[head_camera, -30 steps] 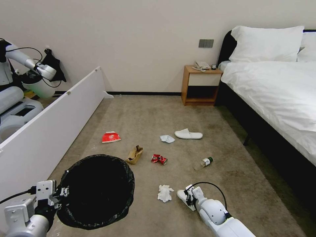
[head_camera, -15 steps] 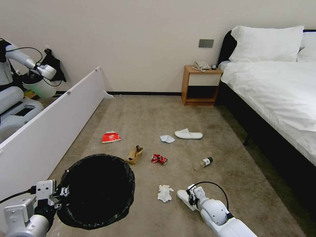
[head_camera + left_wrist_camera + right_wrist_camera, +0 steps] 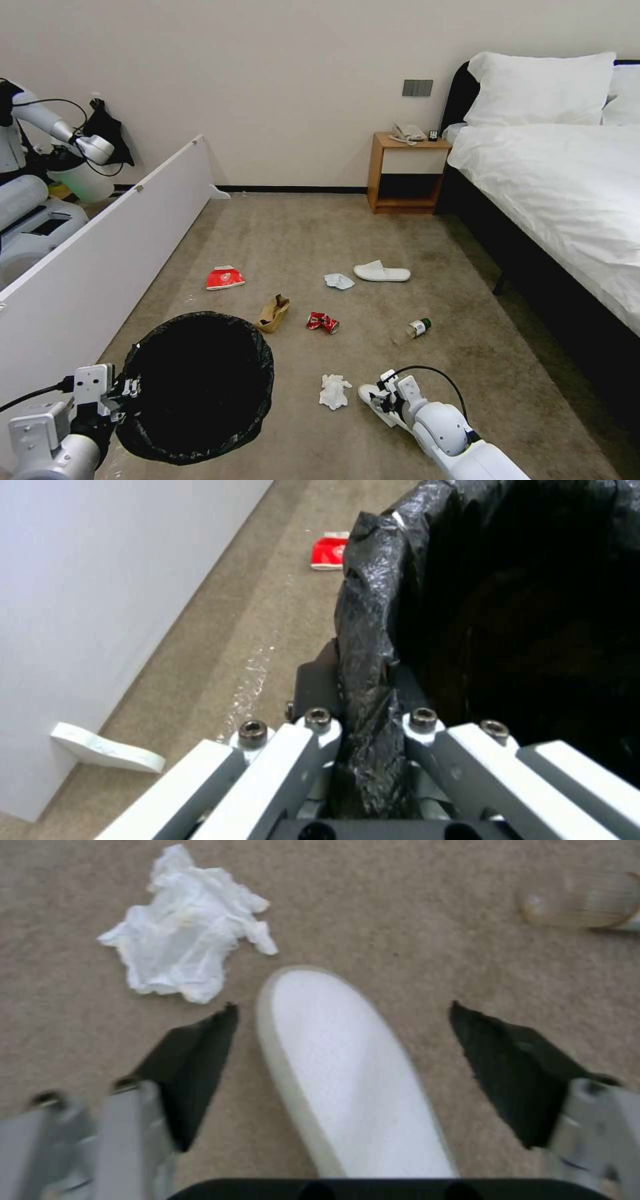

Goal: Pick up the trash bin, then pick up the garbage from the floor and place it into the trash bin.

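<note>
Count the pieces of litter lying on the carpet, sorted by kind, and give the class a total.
White fabric slippers: 2 (one far, one between the open right pincer's fingers)
Crumpled white tissues: 2
Red-white flat packet: 1
Crumpled brown paper bag: 1
Crushed red metal can: 1
Small dark-capped clear bottle: 1
Total: 8

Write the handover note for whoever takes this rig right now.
Left claw: shut on the trash bin's bag-lined rim, at the robot's left.
Right claw: open, low over the near slipper, one finger on each side, not gripping.
Done: bin in hand.
Left: all garbage is on the floor: near tissue, can, paper bag, red packet, bottle, far tissue, far slipper.
</note>
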Motion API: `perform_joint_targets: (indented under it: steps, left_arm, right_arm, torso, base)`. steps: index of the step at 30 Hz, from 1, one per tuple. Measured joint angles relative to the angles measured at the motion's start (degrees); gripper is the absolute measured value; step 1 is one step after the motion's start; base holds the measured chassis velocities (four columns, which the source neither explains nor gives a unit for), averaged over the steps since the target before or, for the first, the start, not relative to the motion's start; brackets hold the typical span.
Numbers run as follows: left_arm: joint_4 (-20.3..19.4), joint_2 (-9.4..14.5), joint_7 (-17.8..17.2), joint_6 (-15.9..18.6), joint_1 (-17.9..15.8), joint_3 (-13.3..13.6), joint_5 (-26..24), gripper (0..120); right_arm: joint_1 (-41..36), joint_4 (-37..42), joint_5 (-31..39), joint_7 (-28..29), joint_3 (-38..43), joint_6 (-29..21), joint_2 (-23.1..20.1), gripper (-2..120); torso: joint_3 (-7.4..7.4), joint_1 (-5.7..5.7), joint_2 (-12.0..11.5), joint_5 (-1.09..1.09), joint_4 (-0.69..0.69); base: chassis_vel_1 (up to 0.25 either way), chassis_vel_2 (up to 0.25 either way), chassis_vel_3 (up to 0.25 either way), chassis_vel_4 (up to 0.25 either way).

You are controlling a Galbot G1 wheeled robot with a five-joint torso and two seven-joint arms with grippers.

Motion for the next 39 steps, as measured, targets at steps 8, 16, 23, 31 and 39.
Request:
perform_joint_targets:
  steps: [8, 16, 23, 31, 39]
  left_arm:
    - [0.13, -0.44, 0.0, 0.0, 0.1, 0.15, 0.27, 4]
    - [-0.16, -0.7, -0.01, 0.0, 0.41, -0.15, 0.26, 4]
    - [-0.16, -0.9, 0.0, 0.0, 0.33, -0.12, 0.27, 4]
    - [-0.17, -0.96, 0.01, 0.0, 0.39, -0.03, 0.38, 4]
    - [-0.18, -0.85, 0.02, 0.0, 0.37, -0.14, 0.37, 4]
  right_arm:
    - [2.61, -2.12, -1.67, -0.95, -3.09, -2.51, 1.82, 100]
    - [3.9, -4.4, -2.72, -1.12, -4.79, -4.6, 2.64, 100]
    - [4.73, -6.11, -3.1, -1.28, -5.57, -4.62, 3.56, 100]
    - [6.82, -9.01, -3.67, -1.7, -6.04, -4.79, 4.97, 100]
    - [8.06, -11.44, -4.41, -2.02, -6.44, -5.13, 5.45, 100]
  torso:
    - [0.0, 0.0, 0.0, 0.0, 0.03]
    - [0.0, 0.0, -0.01, 0.0, -0.01]
    - [0.0, 0.0, -0.01, 0.0, 0.0]
    - [0.0, 0.0, -0.01, 0.0, 0.0]
    - [0.0, 0.0, -0.01, 0.0, 0.01]
  base:
    - [0.0, 0.0, 0.0, 0.0]
    - [0.0, 0.0, 0.0, 0.0]
    - [0.0, 0.0, 0.0, 0.0]
    - [0.0, 0.0, 0.0, 0.0]
    - [0.0, 0.0, 0.0, 0.0]
